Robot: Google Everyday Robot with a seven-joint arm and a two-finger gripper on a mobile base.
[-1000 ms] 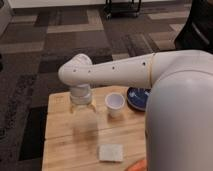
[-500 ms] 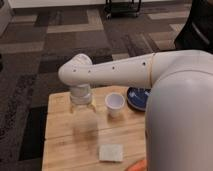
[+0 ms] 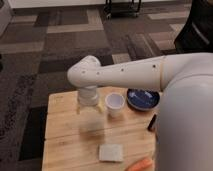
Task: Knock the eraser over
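- Nearest, at the 5 o'clock edge of the pale wooden worktop [image 3: 65, 132]: an orange carrot-like stick [image 3: 140, 164], lying flat and partly cut off by the frame; no part in the job.
- Just beyond, around 6 o'clock: a pale grey-white square pad [image 3: 111, 152], flat on the wood and apart from everything else; a bystander too.
- At 3 o'clock, close against the big white body of the robot's arm [image 3: 190, 115]: the small black rectangular eraser [image 3: 152, 122], seemingly standing on end, hence something that can be toppled; tan-orange face not made out here.
- At about 10 o'clock from the worktop's middle: the pincer [image 3: 90, 111], hanging straight down under the white cylindrical wrist, high over the wood. Open or closed: cannot tell. Nothing seen held.
- Immediately at 3 o'clock of the pincer: a small white cup [image 3: 115, 104], upright, near the pincer, contact not discernible.
- Judged from this layout: pincer well apart from the eraser, which sits toward its 4 o'clock beyond the cup, so not yet placed for a push. Straight sweep likely to catch the cup first; a path round its near side probably safer.
- Farther, at 1 o'clock: a round dark-blue plate [image 3: 142, 98], flat, just beside the cup.
- Farthest: grey-and-brown patterned carpet [image 3: 45, 55], and at 12 o'clock a black wheeled cart [image 3: 122, 7].
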